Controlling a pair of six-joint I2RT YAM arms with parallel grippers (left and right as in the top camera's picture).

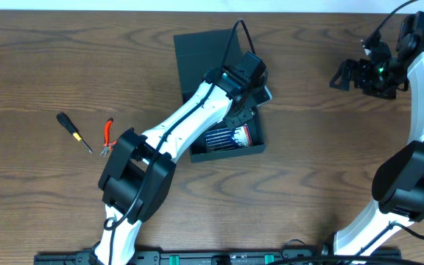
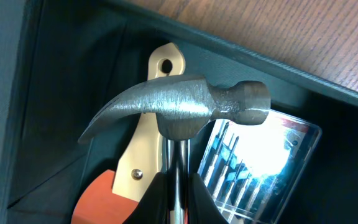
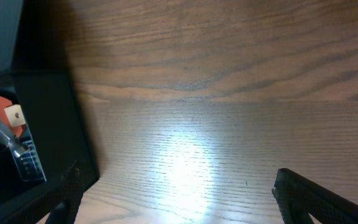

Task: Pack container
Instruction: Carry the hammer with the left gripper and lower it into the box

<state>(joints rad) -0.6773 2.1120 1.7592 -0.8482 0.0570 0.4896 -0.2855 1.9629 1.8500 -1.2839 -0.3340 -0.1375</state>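
- The container [image 1: 234, 152] stood in the middle of the table with its flap lid [image 1: 197, 51] folded open to the far side. Your left arm reached down into it.
- The right gripper [image 3: 176, 180] hung over bare wood well to the right of the container, fingers wide apart and holding nothing.
- The left gripper [image 2: 178, 202] was clamped on the shaft of a claw hammer [image 2: 185, 106], head pointing down into the box.
- If you released from this height, I think the steel head could drop on the case of bits [image 2: 260, 168] and crack its clear cover.
- The claw could also hook the cream-handled tool [image 2: 143, 149] that lay under it, and drag it when you pulled back.
- If the hammer leaned on a wall of the container instead of lying flat, the lid might not close later.
- Both wrist views showed the hammer head and what lay below it. In the overhead view the arm covered much of this.
- Only the overhead view showed the screwdriver [image 1: 74, 132] and the red-handled pliers [image 1: 107, 138], near each other on the table, well apart from the box and not yet packed.
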